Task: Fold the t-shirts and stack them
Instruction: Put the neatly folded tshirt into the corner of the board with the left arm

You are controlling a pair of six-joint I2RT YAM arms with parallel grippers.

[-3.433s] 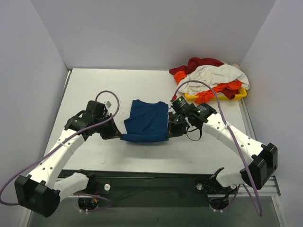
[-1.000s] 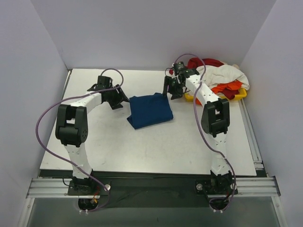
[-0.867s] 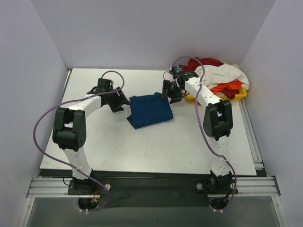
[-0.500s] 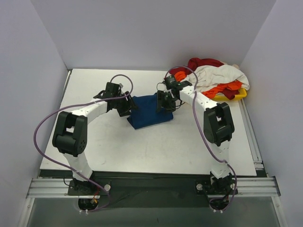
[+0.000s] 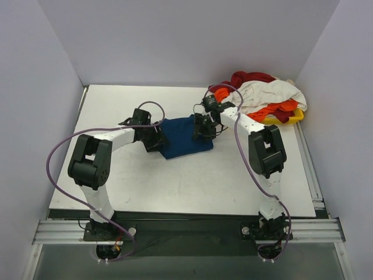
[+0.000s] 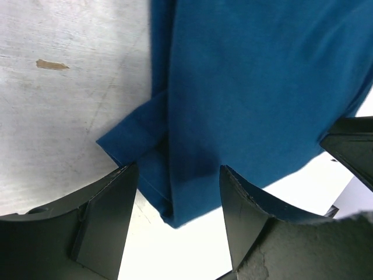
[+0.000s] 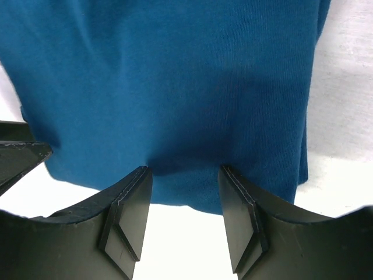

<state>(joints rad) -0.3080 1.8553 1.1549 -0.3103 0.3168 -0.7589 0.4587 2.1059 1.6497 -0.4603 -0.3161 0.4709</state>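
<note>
Edges of the shirt (image 5: 185, 137) hid under both arms from above. Jaws of the left gripper (image 6: 175, 172) and right gripper (image 7: 184, 170) gaped wide astride its cloth, clamping nothing.

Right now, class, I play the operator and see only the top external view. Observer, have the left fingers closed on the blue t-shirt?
Observer: No. The left wrist view shows the left fingers open, with a corner of the blue t-shirt between them.
Operator: And the other arm?
Observer: In the right wrist view the right fingers stand open too, straddling the shirt's edge.
Operator: Anything else near the left?
Observer: A small brown mark on the table beside the shirt.
</note>
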